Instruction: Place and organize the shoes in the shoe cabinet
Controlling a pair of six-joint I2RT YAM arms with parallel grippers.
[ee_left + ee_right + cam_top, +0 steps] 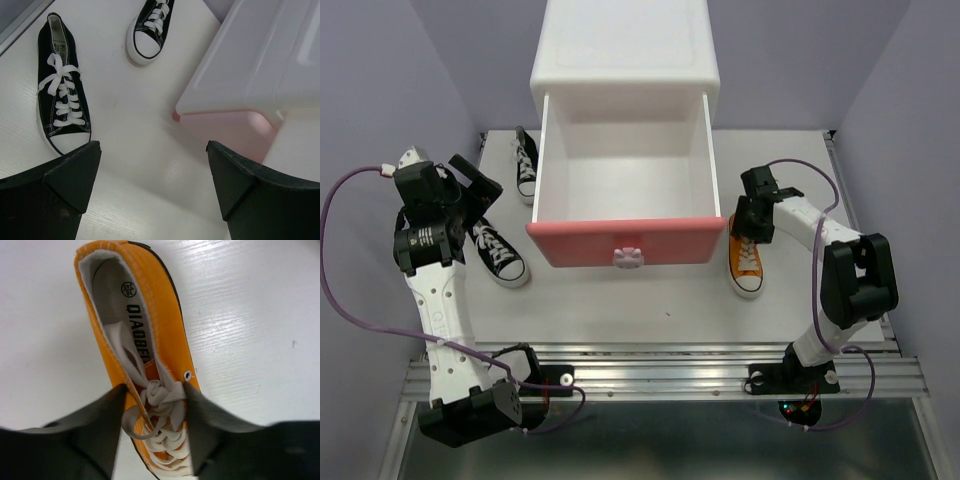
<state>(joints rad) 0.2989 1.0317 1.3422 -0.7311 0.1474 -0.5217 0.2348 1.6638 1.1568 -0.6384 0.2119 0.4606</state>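
Note:
An orange shoe [747, 262] lies on the table right of the shoe cabinet [625, 50], toe toward the near edge. My right gripper [748, 222] stands over its laced middle; in the right wrist view the fingers straddle the orange shoe [135, 305], and the gripper [154, 387] is still closing on it. Two black shoes [498, 252] [526, 163] lie left of the cabinet. My left gripper [475, 192] hovers open between them with nothing in it [154, 150]; the nearer black shoe [62, 100] lies just off its left finger.
The cabinet's drawer [625, 240] is pulled out toward me, pink front with a white knob, its inside bare. From the left wrist the cabinet's side [260, 60] shows at the right. Purple walls close in both sides; a metal rail runs along the near edge.

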